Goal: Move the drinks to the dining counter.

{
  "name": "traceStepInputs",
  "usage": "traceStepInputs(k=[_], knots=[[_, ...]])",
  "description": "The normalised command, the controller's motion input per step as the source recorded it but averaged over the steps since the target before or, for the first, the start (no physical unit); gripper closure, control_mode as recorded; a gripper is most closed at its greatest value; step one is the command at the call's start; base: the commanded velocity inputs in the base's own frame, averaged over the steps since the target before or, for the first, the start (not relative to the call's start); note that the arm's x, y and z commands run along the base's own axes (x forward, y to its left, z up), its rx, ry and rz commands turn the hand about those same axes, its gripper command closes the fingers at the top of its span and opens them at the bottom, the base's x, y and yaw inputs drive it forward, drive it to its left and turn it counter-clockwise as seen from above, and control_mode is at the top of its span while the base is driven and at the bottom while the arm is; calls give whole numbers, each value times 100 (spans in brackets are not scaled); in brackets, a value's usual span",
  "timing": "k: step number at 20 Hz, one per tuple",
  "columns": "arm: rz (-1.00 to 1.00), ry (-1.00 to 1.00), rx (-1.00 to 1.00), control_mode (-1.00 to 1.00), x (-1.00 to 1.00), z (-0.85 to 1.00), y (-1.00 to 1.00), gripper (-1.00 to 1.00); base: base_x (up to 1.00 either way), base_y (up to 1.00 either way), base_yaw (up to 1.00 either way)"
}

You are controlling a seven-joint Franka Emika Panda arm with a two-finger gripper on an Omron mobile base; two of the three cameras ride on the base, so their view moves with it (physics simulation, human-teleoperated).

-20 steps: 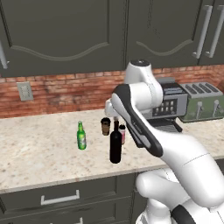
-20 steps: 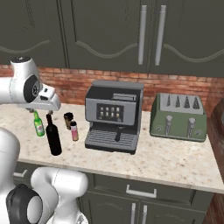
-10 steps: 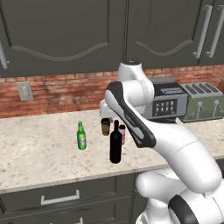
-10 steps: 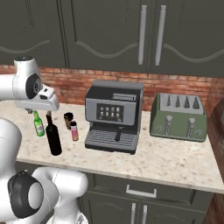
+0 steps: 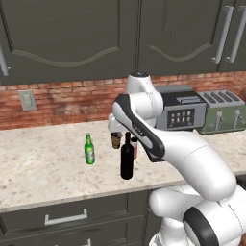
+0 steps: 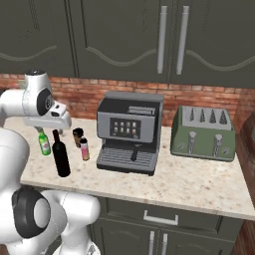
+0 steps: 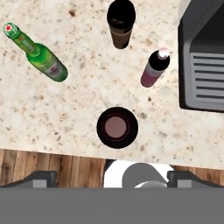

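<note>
Speckled beige counter (image 7: 78,105) by the coffee machine (image 6: 130,130) holds all four drinks (none moved yet): wine bottle (image 7: 117,127), green bottle (image 7: 39,54), pink bottle (image 7: 154,68), brown cup (image 7: 121,22); the fingers (image 7: 111,177) hang above, wide open, empty.

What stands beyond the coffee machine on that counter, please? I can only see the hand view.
Observer: A green toaster stands to the right of the coffee machine, apart from it.
Operator: Thank you. Which of the drinks is tallest?
Observer: The black wine bottle; it rises well above the green bottle beside it.
Operator: And what is behind the counter?
Observer: A red brick wall, with dark cupboards above it.
</note>
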Motion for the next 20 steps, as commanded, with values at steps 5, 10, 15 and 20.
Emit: traceStepInputs(k=[5,10,15,20], knots=[[0,-7,0,-100,8,-14,0,-100,0,0,0],[0,-3,0,-100,11,-4,0,-100,0,0,0],[0,0,0,-100,15,-5,0,-100,0,0,0],[0,0,0,-100,16,-5,0,-100,0,0,0]])
